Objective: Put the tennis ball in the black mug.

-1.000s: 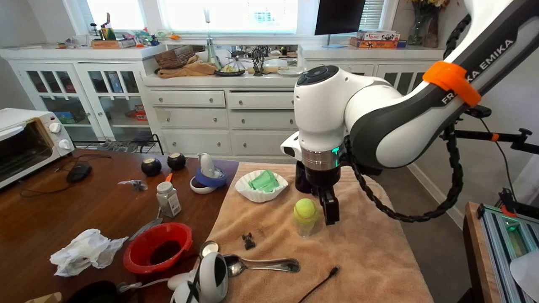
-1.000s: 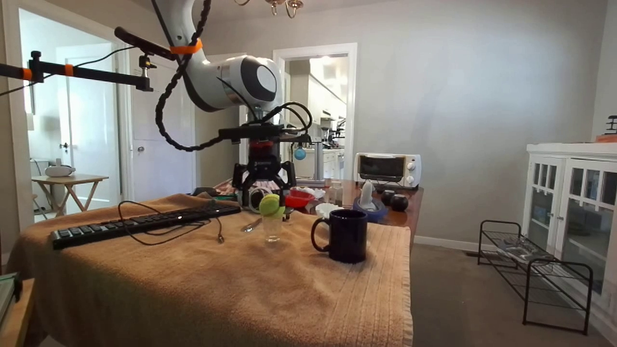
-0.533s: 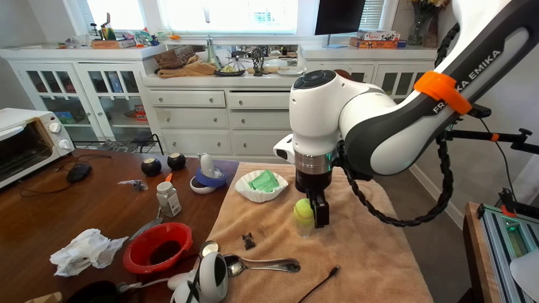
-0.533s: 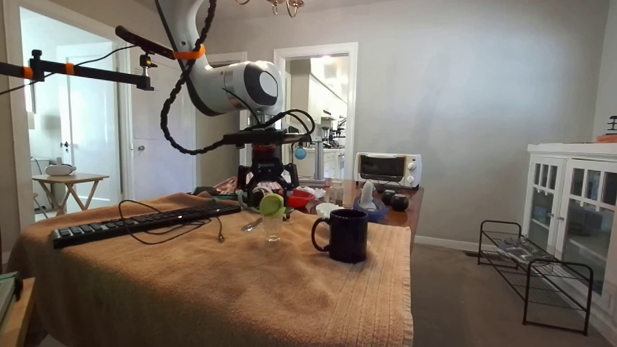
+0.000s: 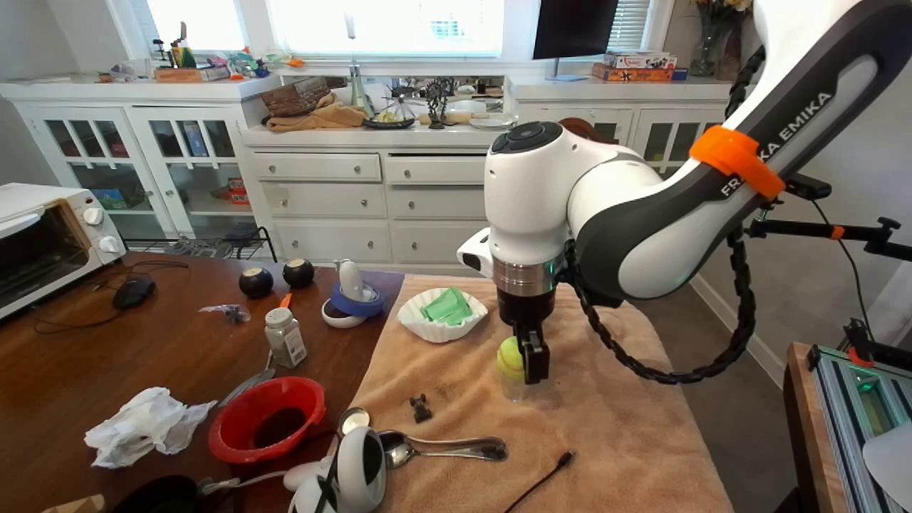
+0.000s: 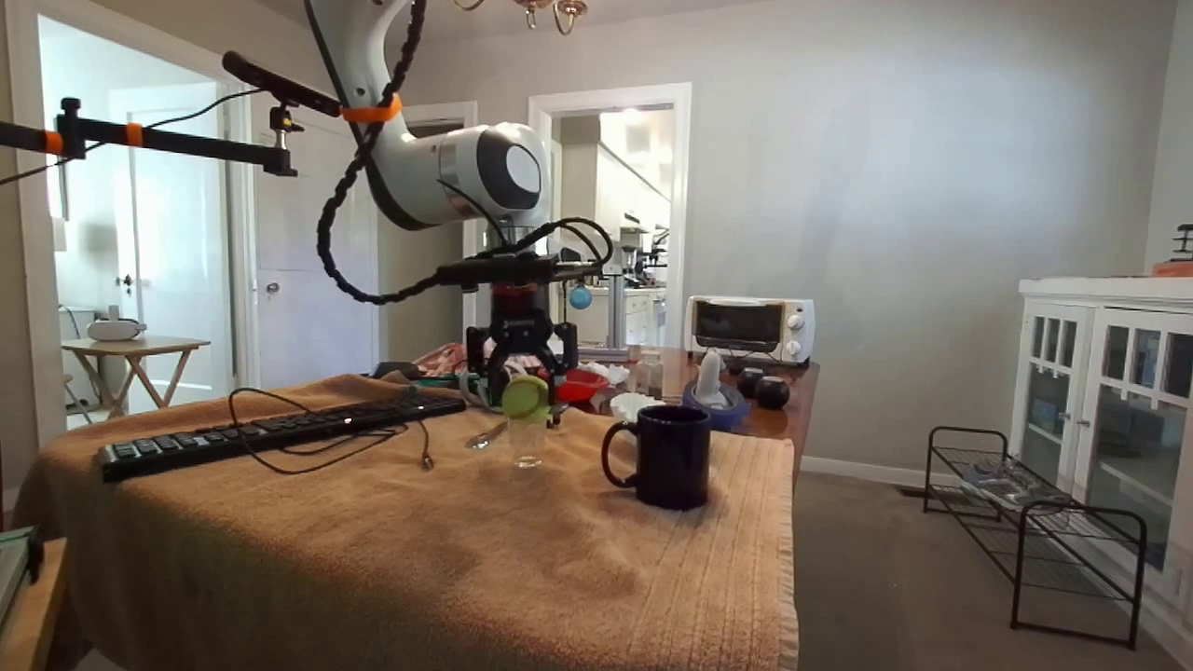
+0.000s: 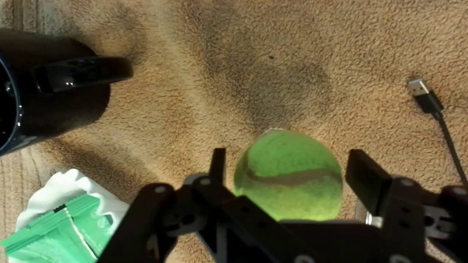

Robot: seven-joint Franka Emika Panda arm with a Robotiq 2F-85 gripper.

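My hand [image 7: 287, 164] points down over the tan towel [image 6: 419, 559], its fingers [image 7: 365, 175] apart, one to each side of the tennis ball [image 7: 289, 190] as the wrist view shows it. A thin strip of towel appears between each finger and the ball; whether either brushes the fuzz, I cannot tell. In an exterior view one of my fingers covers an edge of the ball.

The ball is perched on top of a small clear glass [image 6: 527, 449], which stands upright on the towel. Well apart from the glass, the black mug [image 6: 673, 457] stands upright too, its handle [image 6: 609, 457] out on the side nearer the ball. Near the mug sits a white fluted paper cup [image 5: 434, 330] with a green packet [image 5: 449, 306] lying in it. Across from the mug, past the ball, lies the plug of a black USB cable [image 7: 426, 98]. The towel also carries a keyboard [image 6: 280, 436], a spoon [image 5: 463, 449] and a small dark piece [image 5: 420, 408] I can't make out.

Beyond the towel, the wooden counter [image 5: 206, 349] bears a red bowl [image 5: 231, 427], crumpled white paper [image 5: 146, 431], a white-capped shaker [image 5: 285, 340], two round black holders [image 5: 256, 283] and a mouse [image 5: 134, 292]. Farther off stands a toaster oven [image 6: 748, 326].
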